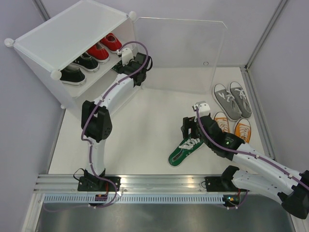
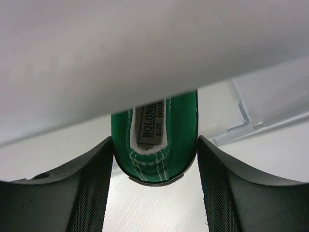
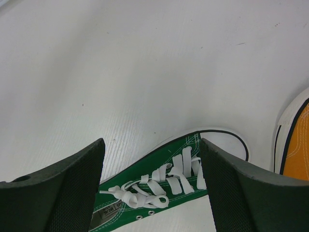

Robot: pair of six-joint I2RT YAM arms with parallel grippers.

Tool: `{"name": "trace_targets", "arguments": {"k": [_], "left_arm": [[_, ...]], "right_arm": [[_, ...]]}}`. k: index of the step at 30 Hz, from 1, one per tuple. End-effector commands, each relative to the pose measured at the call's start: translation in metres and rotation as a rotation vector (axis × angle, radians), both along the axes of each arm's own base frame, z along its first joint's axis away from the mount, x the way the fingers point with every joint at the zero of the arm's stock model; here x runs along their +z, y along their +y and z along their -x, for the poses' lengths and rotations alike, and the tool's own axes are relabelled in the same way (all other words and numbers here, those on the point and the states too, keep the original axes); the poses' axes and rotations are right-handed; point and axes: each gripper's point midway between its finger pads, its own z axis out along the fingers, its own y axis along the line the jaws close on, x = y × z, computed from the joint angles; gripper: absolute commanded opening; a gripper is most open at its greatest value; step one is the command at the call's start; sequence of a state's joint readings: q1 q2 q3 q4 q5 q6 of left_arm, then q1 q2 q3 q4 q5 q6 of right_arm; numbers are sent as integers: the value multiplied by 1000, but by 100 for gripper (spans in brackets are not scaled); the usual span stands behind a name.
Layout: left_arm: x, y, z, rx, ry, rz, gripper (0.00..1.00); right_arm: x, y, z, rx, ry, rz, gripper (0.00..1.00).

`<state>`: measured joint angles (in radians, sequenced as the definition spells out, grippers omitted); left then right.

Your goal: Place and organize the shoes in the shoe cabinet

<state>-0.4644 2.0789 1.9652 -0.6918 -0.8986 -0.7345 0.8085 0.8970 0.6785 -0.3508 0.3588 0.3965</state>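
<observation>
My left gripper [image 1: 126, 66] reaches into the middle tier of the white shoe cabinet [image 1: 72, 34]. In the left wrist view its fingers press both sides of a green shoe's heel [image 2: 178, 140], under a white shelf panel [image 2: 145, 48]. The other green shoe [image 1: 185, 150] lies on the table at an angle. My right gripper [image 1: 189, 129] hovers open over it, with a finger on either side of the white laces [image 3: 164, 179] and neither touching. A red pair [image 1: 105, 47] and a black pair [image 1: 79, 67] stand on the top tier.
The cabinet's clear door panel [image 1: 183, 53] stands swung open behind the left arm. A grey pair [image 1: 232, 99] and an orange pair [image 1: 232, 126] sit on the table at the right; one orange toe [image 3: 297, 154] shows beside my right fingers. Grey walls close in both sides.
</observation>
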Motion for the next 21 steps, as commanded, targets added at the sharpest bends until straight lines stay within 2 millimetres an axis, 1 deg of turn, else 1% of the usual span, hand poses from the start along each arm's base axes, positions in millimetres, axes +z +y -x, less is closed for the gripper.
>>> {"name": "trace_targets", "arguments": {"k": [1,2,3,6,8,11,16,20,21], "left_arm": [[19,11,-23,22,-82,-37,43],[18,11,-25,23,-88,-34,43],[12,12,-28,25,-79,-37,43],[4,13,-35,21,-80,-19,43],[3,11,-39,14,-88,-11,43],[6,9,-47,5,-118,9,44],[21,7,-60,-14,-174,-3,44],[24,7,-69,-29,-193,-8,46],[22,9,-72,-32,-189,-14,48]], "right_arm": [[3,5,-4,7,-17,-18,83],[3,5,-4,7,-16,-17,83],[3,4,-4,6,-15,-15,83],[2,4,-4,5,-15,-12,83],[2,4,-4,5,-17,-15,83],[1,4,-4,5,-14,-8,83],[1,4,-4,5,-15,-8,83],[1,4,-5,1,-15,-8,83],[0,4,-4,5,-12,-6,83]]}}
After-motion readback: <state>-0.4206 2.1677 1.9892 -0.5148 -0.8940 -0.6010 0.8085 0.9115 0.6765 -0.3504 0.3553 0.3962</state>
